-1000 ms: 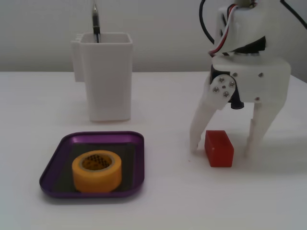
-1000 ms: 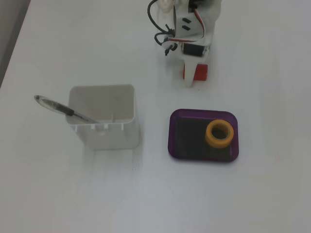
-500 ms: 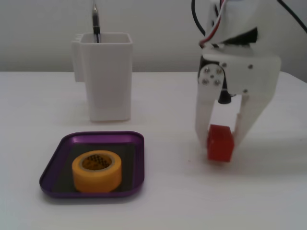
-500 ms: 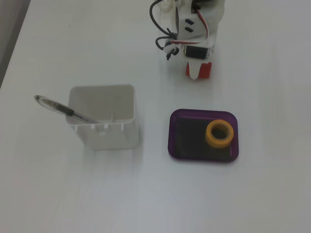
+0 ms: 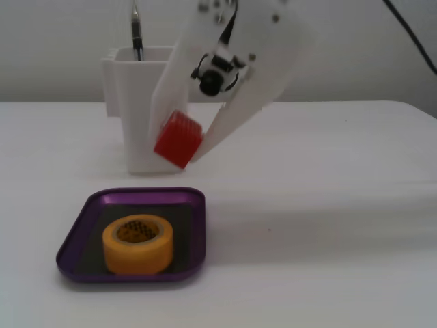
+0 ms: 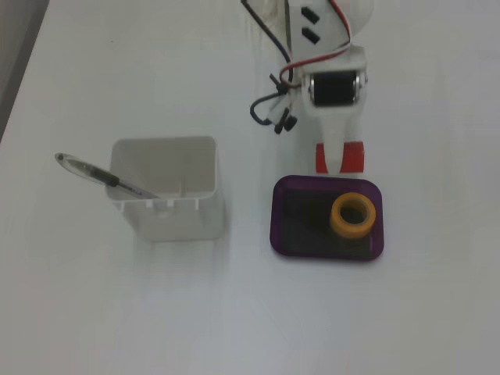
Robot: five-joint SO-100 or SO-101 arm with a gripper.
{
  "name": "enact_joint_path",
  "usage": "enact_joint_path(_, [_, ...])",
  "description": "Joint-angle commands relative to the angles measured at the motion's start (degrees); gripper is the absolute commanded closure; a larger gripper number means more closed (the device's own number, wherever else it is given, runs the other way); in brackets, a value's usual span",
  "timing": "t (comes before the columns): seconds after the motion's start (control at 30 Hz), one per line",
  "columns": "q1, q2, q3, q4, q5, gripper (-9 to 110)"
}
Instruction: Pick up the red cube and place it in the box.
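The step in hand looks like the carry: the gripper [image 5: 186, 147] is clenched on the red cube [image 5: 178, 139], which hangs tilted in the air, clear of the bench [image 5: 328, 205], and it must now go down into the box [image 5: 82, 219]. To do it well, I judge the arm should bring the cube over the bare dark floor of the box beside the tape roll [image 5: 138, 244], lower it until it is just above that floor, and only then let go, since a drop from height could bounce off the hard tray or strike the roll. In the fixed view from above, the cube [image 6: 353, 156] sits just beyond the box rim [image 6: 278, 223], on the side toward the arm's end of the bench, so only a short move seems left. The bench is a wide, smooth, matte white surface. The arm [image 6: 336, 86] is white plastic with a black motor and loose red and black wires. The white container [image 6: 164, 191] is tall, square and thin-walled, with 1 pen [image 6: 105, 178] leaning in it. The box is shallow, purple with a metallic sheen, oblong with rounded corners. The tape roll is a thick yellow ring lying flat. The cube is small, matte and solid red.
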Motion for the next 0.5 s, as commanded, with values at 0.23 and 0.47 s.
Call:
enact_joint_path(0.23, [4.2,-13.3,-2.7,-11.6,-0.4,102])
enact_joint_path(0.47, [6.9,-13.4,-2.7,-11.1,-0.4,102])
